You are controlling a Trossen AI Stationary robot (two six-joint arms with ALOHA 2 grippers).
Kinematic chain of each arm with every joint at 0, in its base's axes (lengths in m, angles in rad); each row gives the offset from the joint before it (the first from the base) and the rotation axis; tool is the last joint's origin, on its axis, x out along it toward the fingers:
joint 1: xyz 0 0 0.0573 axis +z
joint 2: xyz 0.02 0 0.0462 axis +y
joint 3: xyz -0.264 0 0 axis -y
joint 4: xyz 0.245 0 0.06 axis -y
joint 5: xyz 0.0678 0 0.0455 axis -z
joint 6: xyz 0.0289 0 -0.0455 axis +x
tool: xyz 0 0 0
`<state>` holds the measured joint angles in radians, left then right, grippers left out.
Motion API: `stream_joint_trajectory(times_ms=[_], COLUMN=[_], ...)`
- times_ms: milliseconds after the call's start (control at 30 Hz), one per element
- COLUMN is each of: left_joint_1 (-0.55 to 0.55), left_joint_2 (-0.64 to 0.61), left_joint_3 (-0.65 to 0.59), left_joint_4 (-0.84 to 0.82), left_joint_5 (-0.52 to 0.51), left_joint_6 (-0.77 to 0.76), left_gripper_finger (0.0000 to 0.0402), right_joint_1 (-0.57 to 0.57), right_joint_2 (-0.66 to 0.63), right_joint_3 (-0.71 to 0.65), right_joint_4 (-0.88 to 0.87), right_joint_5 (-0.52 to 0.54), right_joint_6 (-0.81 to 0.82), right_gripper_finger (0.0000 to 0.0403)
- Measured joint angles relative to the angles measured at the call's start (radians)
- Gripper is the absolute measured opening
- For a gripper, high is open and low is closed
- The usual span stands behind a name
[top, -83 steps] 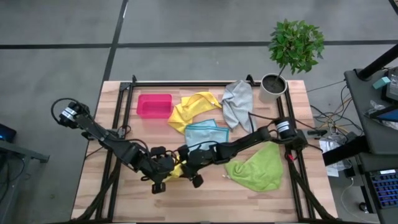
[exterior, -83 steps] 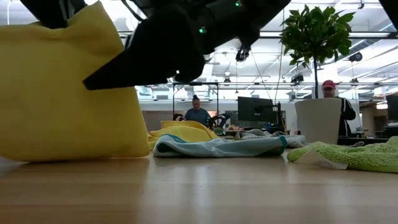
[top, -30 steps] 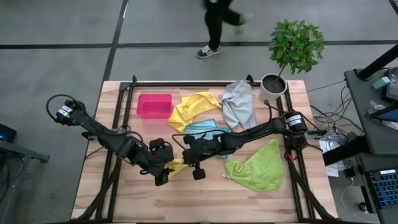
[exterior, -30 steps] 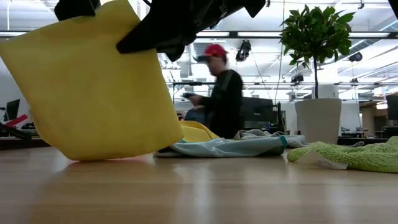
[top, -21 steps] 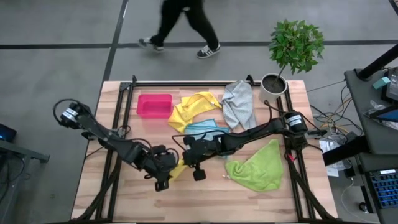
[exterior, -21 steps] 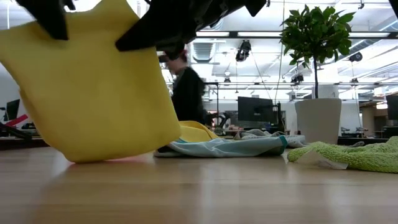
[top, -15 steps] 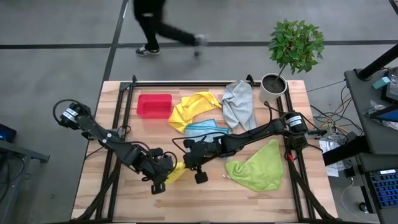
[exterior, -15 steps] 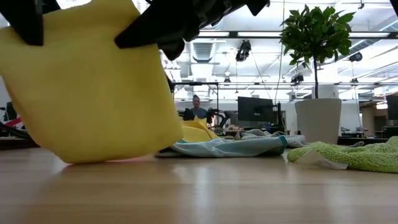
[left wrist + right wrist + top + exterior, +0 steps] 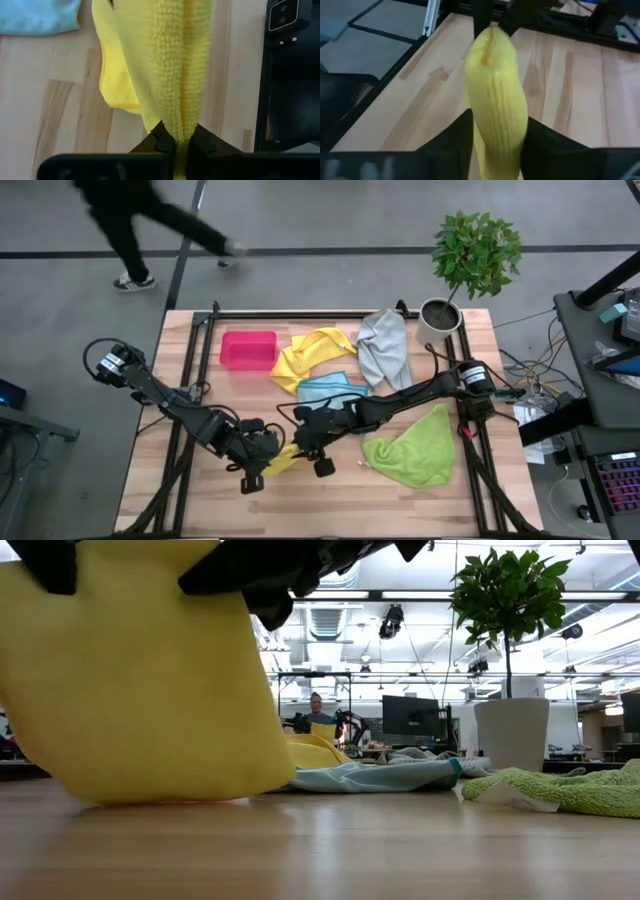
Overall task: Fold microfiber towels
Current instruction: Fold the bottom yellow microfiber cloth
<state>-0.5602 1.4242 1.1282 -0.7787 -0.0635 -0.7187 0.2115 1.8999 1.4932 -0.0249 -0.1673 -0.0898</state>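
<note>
A yellow towel [image 9: 140, 680] is held hanging over the near middle of the counter [image 9: 330, 490], its lower edge resting on the wood, so that it can be drawn flat for folding. One edge is clamped in the left hand [image 9: 177, 142]; the right hand [image 9: 495, 130] straddles a bunched edge, though whether it is gripped cannot be told. The other towels lie behind and to the right.

Landmark: bin [image 9: 247, 349], far-left on table [image 9: 420, 495]. Right of the bin one towel [image 9: 312, 354], then another towel [image 9: 384, 346], then potted plant [image 9: 441, 317] at the far corner. Nearer than the bin, mid-table, a flat towel [image 9: 330, 392]. Further right and nearer, crumpled towel [image 9: 412, 448]. Near edge, diagonally from the bin, a held towel [image 9: 281, 457] between left gripper [image 9: 258, 464] and right gripper [image 9: 308, 446].
</note>
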Motion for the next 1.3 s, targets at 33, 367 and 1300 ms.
stream_joint_trajectory(times_ms=[33,367,1300], left_joint_1=[0.000,0.019,-0.043], left_joint_2=[0.000,-0.008,0.313], left_joint_3=[0.000,0.021,0.025], left_joint_4=[0.000,-0.159,0.410], left_joint_5=[0.001,0.014,0.126], left_joint_6=[0.000,0.001,-0.110], left_gripper_finger=[0.0001,0.0001,0.0000], right_joint_1=[0.000,-0.004,0.140], right_joint_2=[0.000,0.000,0.000], right_joint_3=[0.003,0.047,-0.170], right_joint_4=[0.003,0.019,0.014], right_joint_5=[0.000,-0.043,-0.109], right_joint_6=[0.000,-0.115,0.129], right_gripper_finger=[0.0131,0.0058,0.0009])
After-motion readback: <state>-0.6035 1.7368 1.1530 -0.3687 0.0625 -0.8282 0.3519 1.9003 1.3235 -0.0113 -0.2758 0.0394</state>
